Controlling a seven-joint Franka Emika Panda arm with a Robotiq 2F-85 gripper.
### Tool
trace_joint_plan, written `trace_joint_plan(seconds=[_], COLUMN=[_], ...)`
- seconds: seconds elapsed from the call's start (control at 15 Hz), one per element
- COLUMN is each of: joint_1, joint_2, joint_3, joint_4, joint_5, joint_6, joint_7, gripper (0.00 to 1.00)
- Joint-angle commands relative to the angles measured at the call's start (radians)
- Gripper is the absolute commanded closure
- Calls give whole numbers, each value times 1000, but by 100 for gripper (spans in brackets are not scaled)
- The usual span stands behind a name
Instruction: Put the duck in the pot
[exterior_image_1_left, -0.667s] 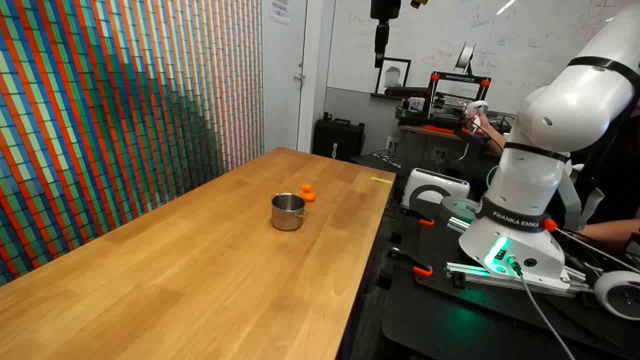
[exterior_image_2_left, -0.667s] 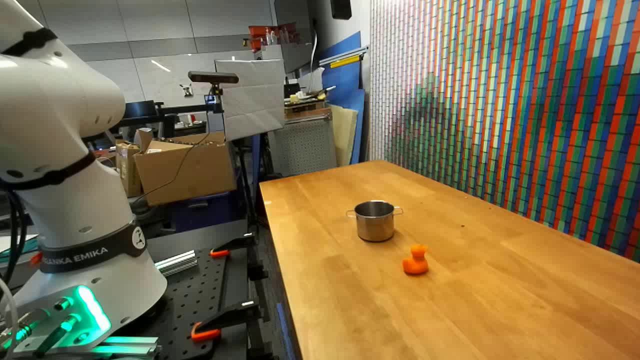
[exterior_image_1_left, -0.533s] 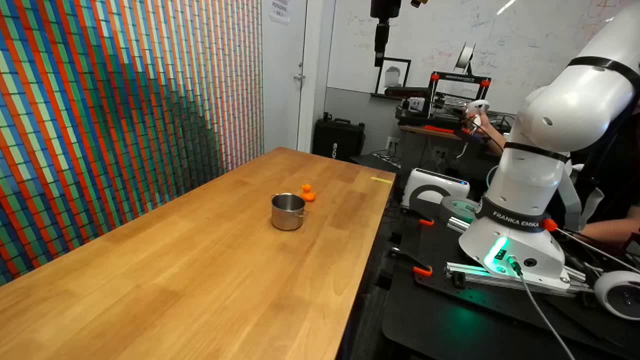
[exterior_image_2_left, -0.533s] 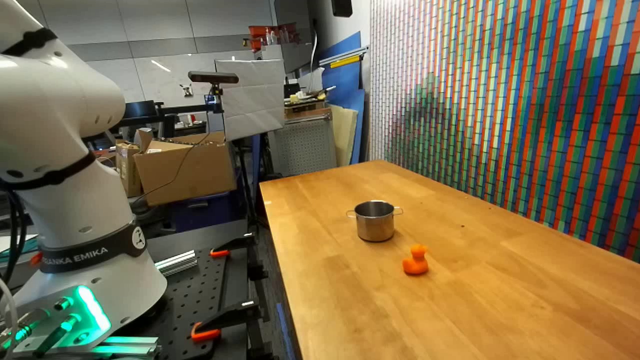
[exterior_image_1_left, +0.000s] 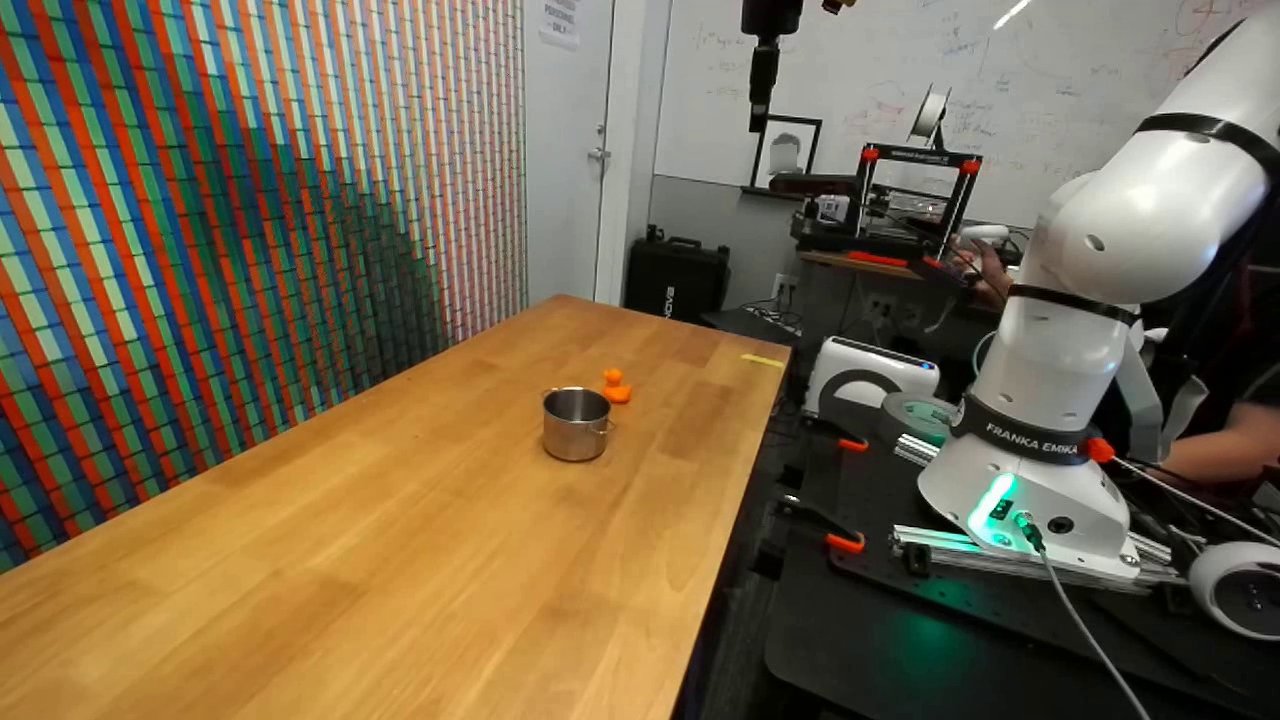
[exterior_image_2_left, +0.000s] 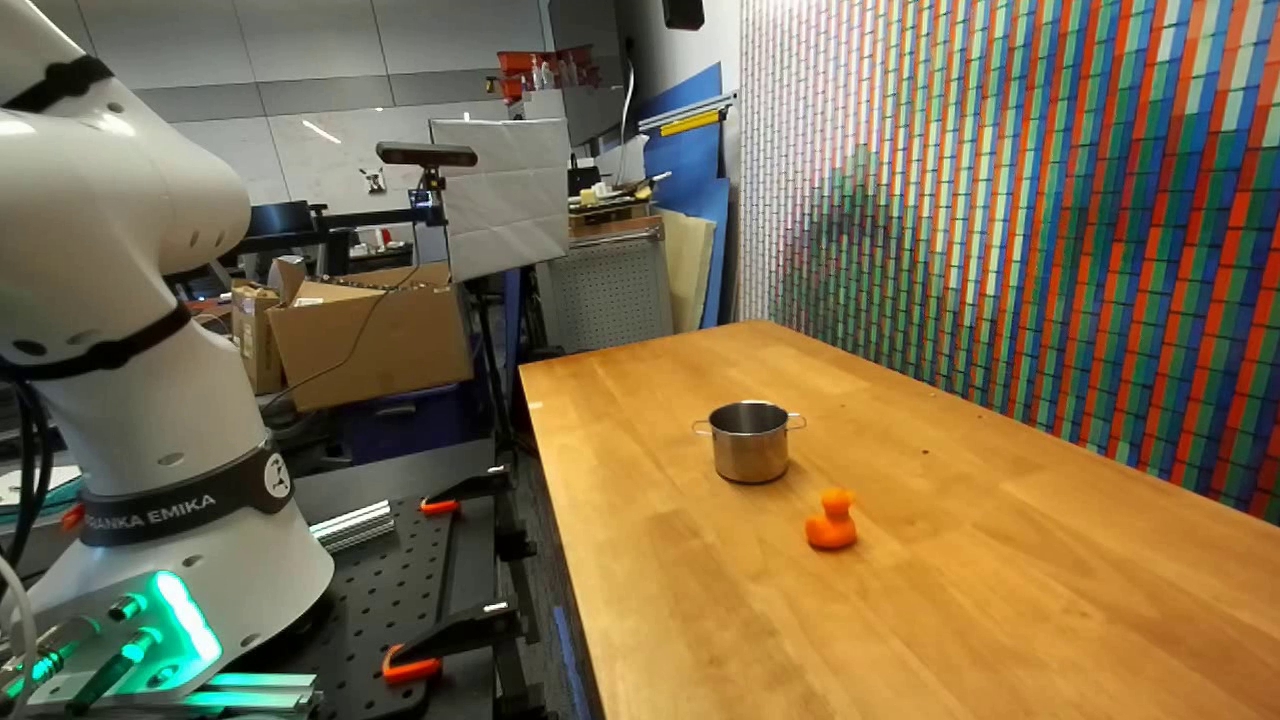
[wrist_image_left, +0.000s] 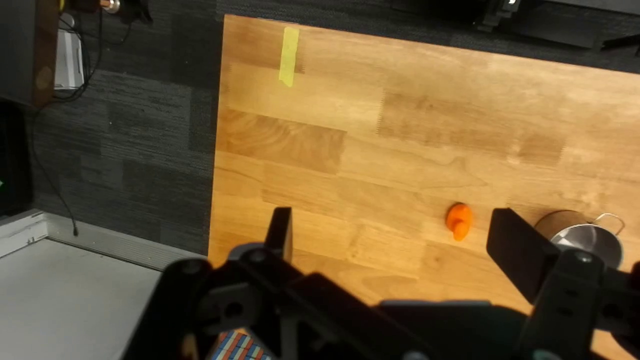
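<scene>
Duck (exterior_image_2_left: 831, 520) upright on table (exterior_image_2_left: 650, 590), near pot (exterior_image_2_left: 750, 455) but apart from it. Pot upright too, wire handle each side. Gripper (wrist_image_left: 390, 235) up over the table, jaws spread wide; wrist view shows the duck in the gap between fingers (wrist_image_left: 520, 250), well below them, pot partly hidden by the gripper. Base band (exterior_image_1_left: 1030, 437) reads FRANKA EMIKA, round white logo (exterior_image_2_left: 277, 476) beside the name. Door sign (exterior_image_1_left: 560, 22): PERSONNEL ONLY, line above cut by the frame edge. Black case (exterior_image_1_left: 677, 280) has white letters running sideways, looks like NOVA. Top bar of 3D printer (exterior_image_1_left: 880, 203) is lettered, too small to read. Scrawl on whiteboard (exterior_image_1_left: 850, 80) too faint to read. Yellow tape (wrist_image_left: 288, 57) on table, near corner.
</scene>
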Motion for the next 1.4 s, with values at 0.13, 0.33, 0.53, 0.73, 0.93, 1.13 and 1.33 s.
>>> trace_joint_plan(seconds=[0.13,0.33,0.53,0.73,0.93,1.13,1.33], joint_1=[8,29,55,59,49,45,47], joint_2=[0,58,178,294,374,426,450], joint_3=[-6,-4,7,20,35,39,47], joint_4=[3,78,221,312,308,245,145], joint_5=[-2,68,187,252,254,245,235], joint_6=[-4,10,14,38,98,162,233], joint_7=[2,27,71,116,158,168,168], gripper=[0,0,0,0,0,0,0])
